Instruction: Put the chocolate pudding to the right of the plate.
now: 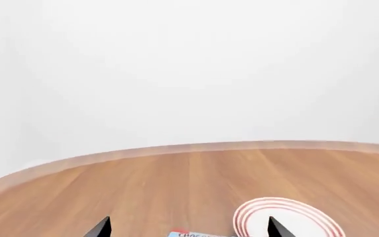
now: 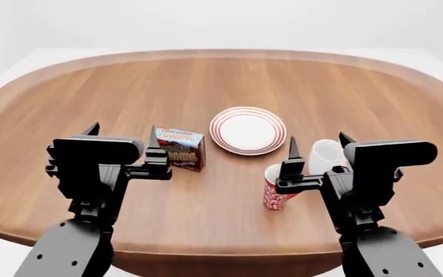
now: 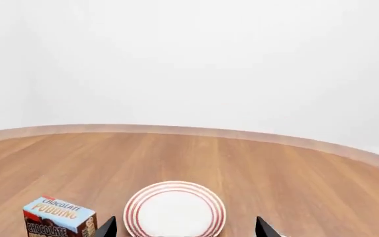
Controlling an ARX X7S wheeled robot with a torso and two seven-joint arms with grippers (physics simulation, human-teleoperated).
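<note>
The pudding (image 2: 180,149) stands upright on the table (image 2: 129,98), just left of the plate (image 2: 248,130) and apart from it. My left gripper (image 2: 121,147) hangs beside the pudding with its fingers spread wide and nothing between them. My right gripper (image 2: 318,149) is likewise spread and empty, above a red mug (image 2: 274,187) and a white mug (image 2: 326,154). I judge the grasp not yet begun. To do it well, I would centre the fingers on the carton's dark sides, close squarely, lift clear of the plate, and avoid the mugs crowding the target side.
</note>
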